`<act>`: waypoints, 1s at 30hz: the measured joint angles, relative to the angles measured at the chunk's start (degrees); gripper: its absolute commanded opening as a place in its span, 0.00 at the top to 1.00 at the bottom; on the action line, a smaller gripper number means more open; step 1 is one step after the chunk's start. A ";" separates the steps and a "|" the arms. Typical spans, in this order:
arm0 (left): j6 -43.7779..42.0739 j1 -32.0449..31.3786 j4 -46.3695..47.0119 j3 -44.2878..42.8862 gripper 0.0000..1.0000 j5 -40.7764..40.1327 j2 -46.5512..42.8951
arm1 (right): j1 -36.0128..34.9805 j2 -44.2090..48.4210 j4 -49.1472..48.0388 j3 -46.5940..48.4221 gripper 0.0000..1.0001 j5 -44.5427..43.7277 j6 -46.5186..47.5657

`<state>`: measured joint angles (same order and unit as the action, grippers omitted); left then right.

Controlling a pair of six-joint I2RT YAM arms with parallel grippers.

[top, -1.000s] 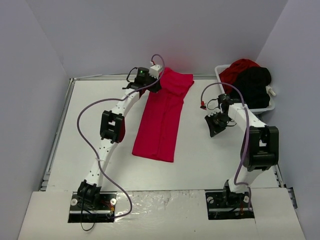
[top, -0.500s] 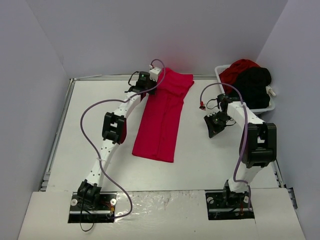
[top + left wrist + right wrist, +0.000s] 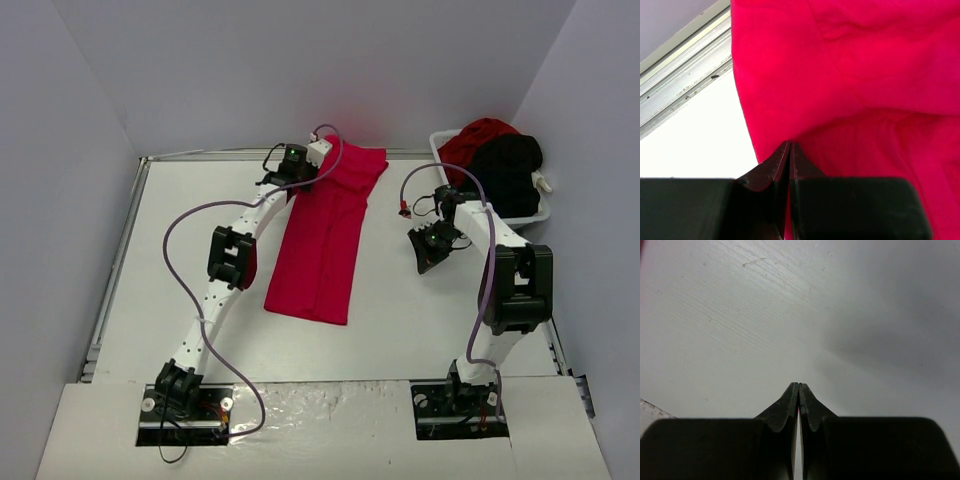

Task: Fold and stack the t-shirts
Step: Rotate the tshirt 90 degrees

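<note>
My left jaws are shut and empty, just over the left edge of the red t-shirt (image 3: 322,235), a long strip running from the bench's (image 3: 400,310) far edge toward its middle; my right jaws are pressed together, empty. Pulling by one corner could skew the strip, or a pinch could slip.

T-shirt (image 3: 320,245) on the table (image 3: 180,240); basket (image 3: 536,216) to its right, further back
</note>
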<state>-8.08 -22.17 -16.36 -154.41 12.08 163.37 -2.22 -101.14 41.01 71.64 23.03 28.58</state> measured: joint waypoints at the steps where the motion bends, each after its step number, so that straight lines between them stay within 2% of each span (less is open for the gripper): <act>1: -0.83 -0.13 -0.37 -0.02 0.98 -0.33 0.00 | 0.00 0.00 0.00 0.07 1.00 0.00 0.02; 14: -7.39 -0.57 -5.38 -1.97 0.98 -5.18 0.02 | 0.00 -2.01 0.20 0.55 1.00 0.00 0.17; 30: -8.33 0.42 -7.80 -2.78 0.98 -8.13 0.04 | 0.00 -3.43 0.55 1.01 1.00 0.02 0.22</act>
<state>-16.40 -21.76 -24.16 -157.18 3.95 163.41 -2.22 -104.57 41.56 72.64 23.05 28.80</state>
